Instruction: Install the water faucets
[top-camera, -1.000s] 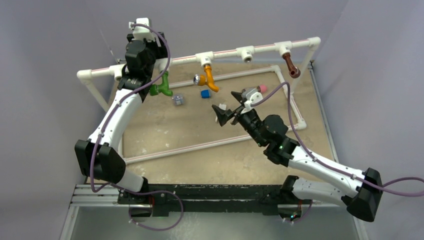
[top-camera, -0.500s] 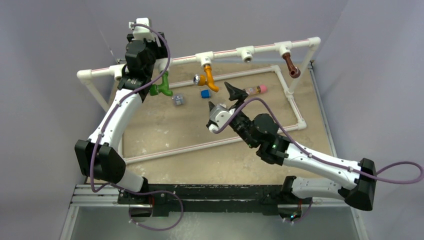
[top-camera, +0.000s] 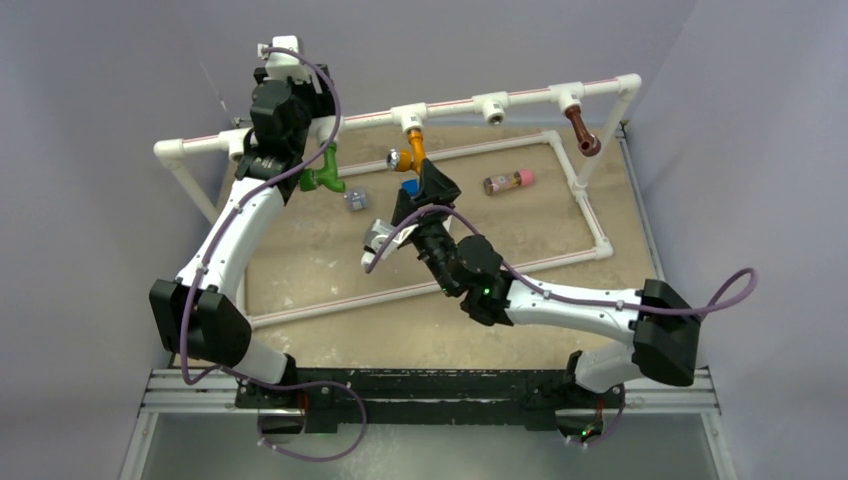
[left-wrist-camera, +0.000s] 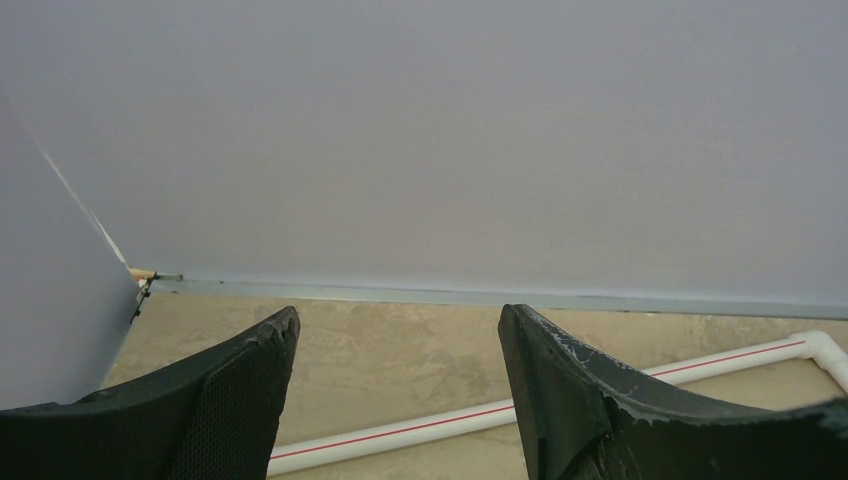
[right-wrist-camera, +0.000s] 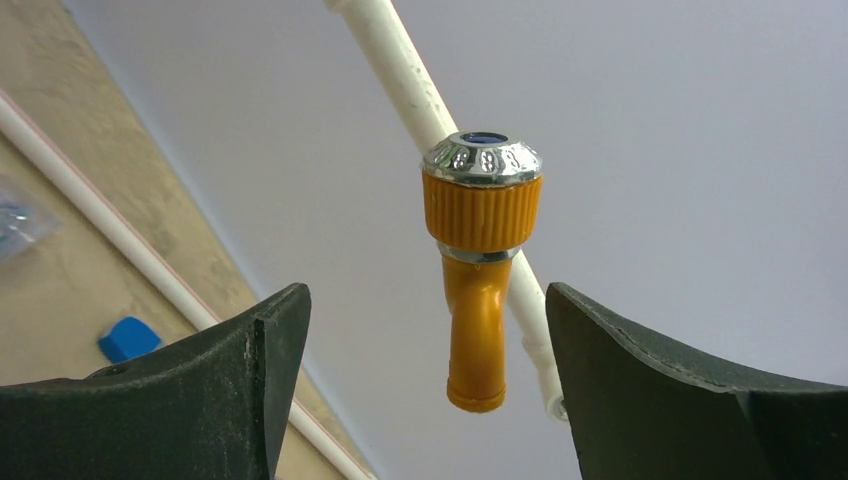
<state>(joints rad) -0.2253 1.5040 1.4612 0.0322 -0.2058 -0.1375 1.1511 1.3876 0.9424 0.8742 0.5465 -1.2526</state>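
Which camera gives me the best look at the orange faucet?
The right wrist view: the orange faucet sits in the centre, close up between the open jaws, with ribbed knob and spout clear. The top external view shows it small, hanging from the white pipe. The left wrist view does not show it.

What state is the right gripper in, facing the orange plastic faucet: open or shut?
Open. The right gripper has its fingers wide apart in the wrist view, the orange plastic faucet in the gap, touching neither.
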